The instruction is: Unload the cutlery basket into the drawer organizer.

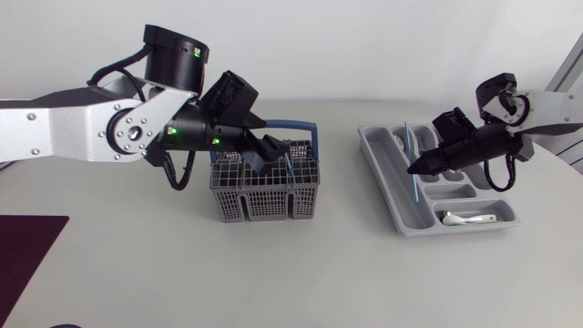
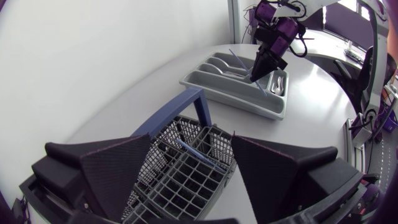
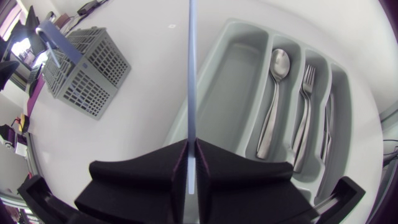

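Observation:
The grey cutlery basket (image 1: 264, 193) with a blue handle (image 1: 314, 137) stands left of the middle. My left gripper (image 1: 276, 153) hangs open right over it, with nothing between its fingers (image 2: 118, 168). A thin blue stick (image 2: 194, 153) lies in the basket (image 2: 180, 186) below them. The grey drawer organizer (image 1: 401, 214) lies at the right. My right gripper (image 1: 413, 169) is above its long left compartment, shut on another thin blue stick (image 3: 191, 74) that points down into it. In other compartments lie a spoon (image 3: 273, 99), a fork (image 3: 305, 112) and a white spoon (image 1: 469, 219).
A dark mat (image 1: 23, 255) lies at the front left corner of the table. White tabletop stretches between the basket and the organizer (image 2: 236, 96). My right gripper (image 2: 261, 65) also shows beyond the basket in the left wrist view.

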### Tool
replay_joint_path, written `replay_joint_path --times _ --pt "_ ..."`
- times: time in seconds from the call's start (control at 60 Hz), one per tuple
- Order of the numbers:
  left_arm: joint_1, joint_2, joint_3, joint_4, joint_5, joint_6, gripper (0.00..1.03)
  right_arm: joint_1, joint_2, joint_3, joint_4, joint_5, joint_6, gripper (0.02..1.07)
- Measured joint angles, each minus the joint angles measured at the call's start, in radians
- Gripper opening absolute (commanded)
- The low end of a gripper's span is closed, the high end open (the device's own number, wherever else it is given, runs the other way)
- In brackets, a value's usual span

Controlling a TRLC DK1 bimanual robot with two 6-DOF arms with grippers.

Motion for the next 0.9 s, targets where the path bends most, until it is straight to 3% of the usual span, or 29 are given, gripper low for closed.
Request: replay_joint_path --times 0.183,0.25,0.3,0.5,0.9 --pt "-0.020 0.010 -0.045 0.075 -0.048 0.000 0.96 0.015 0.093 0.047 0.000 0.055 0.058 0.09" --pt "-0.026 0.020 -0.051 0.086 -0.052 0.000 0.96 0.021 0.117 0.064 -0.003 0.069 0.077 0.17" --pt "-0.031 0.028 -0.057 0.102 -0.060 -0.004 0.96 0.026 0.135 0.082 -0.009 0.073 0.086 0.28" --pt "-0.032 0.040 -0.072 0.156 -0.089 -0.039 0.96 0.027 0.160 0.110 -0.039 0.079 0.098 1.02" --pt "-0.039 0.117 -0.078 0.233 -0.141 -0.118 0.94 0.027 0.129 0.090 -0.058 0.063 0.097 1.03"
